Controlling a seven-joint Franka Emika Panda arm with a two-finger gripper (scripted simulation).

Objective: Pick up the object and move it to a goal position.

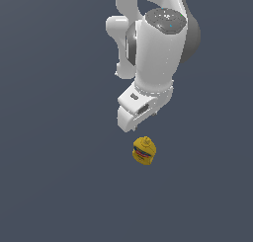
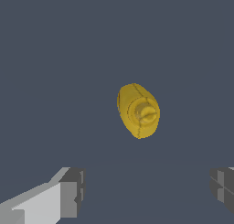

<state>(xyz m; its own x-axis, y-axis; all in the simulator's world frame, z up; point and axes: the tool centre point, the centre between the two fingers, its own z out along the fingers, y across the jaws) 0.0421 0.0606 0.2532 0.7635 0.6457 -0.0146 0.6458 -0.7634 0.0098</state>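
In the exterior view, one white arm hung over a plain dark grey worktop (image 1: 54, 186), and one yellow mustard bottle (image 1: 144, 150) stood on it, upright, its pointed cap towards the upper edge and its blue-and-red label facing the lower edge of the picture. The bottle sat just beyond the arm's hand, at about five o'clock from it, near but not touching. The tool (image 1: 140, 118) itself was mostly hidden under the white hand housing, so this view did not settle how the fingers stood. No goal marker showed anywhere.

In the wrist view, the same single bottle (image 2: 138, 110) appeared cap-on, yellow shoulders around the nozzle, alone on the grey surface. Two grey fingertips (image 2: 73, 191) framed the lower corners of the picture, spread wide apart with nothing between them; the tool (image 2: 148, 191) was empty. The bottle lay ahead of the gap, roughly at twelve o'clock from its middle, and well clear of both pads.

By my judgement the step in hand was the approach, before any grasp. The next move would call for carrying the spread fingers forward over the bottle, lowering them astride its body below the cap, and then closing.

Count: one arm, one tool with two fingers, one bottle.
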